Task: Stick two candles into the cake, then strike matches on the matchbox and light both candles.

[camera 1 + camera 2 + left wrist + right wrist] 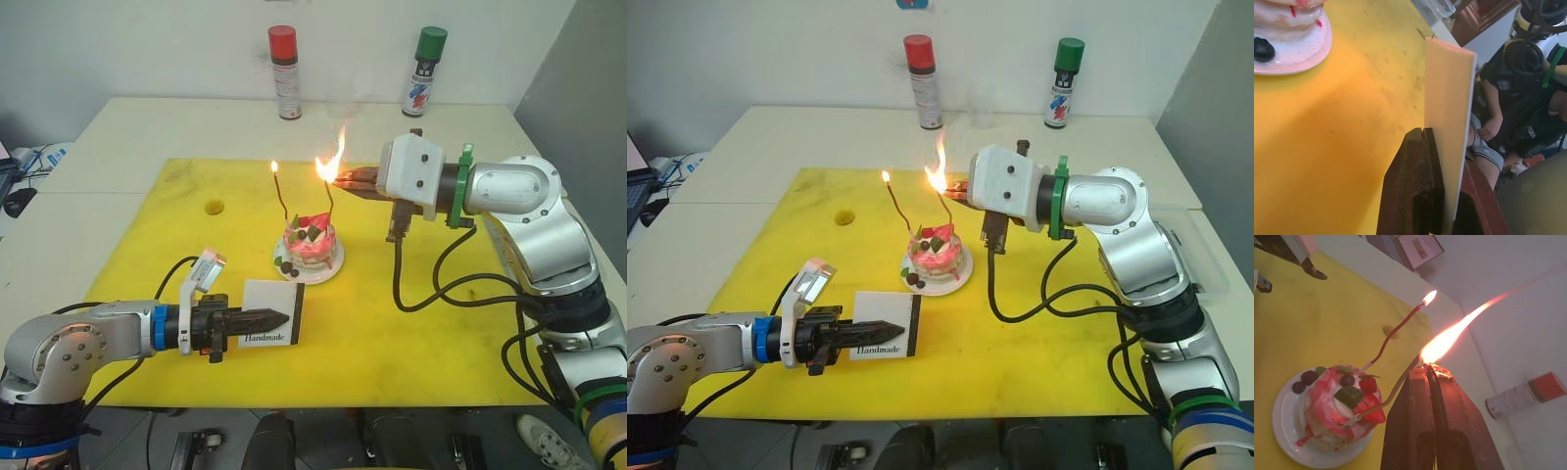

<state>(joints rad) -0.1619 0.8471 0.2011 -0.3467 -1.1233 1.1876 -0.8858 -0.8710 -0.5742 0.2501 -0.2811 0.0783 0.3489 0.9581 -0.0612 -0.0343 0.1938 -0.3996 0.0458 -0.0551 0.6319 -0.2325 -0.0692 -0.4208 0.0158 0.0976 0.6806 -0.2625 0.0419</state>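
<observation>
- Your cake [311,245] sits on its white plate [333,269] mid-mat, both candles [282,201] standing in it; the left one burns with a small flame.
- Your right gripper [345,179] is pressed together at the right candle's tip, a large flame [333,162] flaring there. No match can be made out in it.
- Your left gripper [272,319] pinches the matchbox [270,311] upright, near-left of the cake.
- The left wrist view adds a seated person [1508,127] beyond the table's edge.
- Two spray cans [284,59] stand at the far edge, well apart from the yellow mat [431,343].
</observation>
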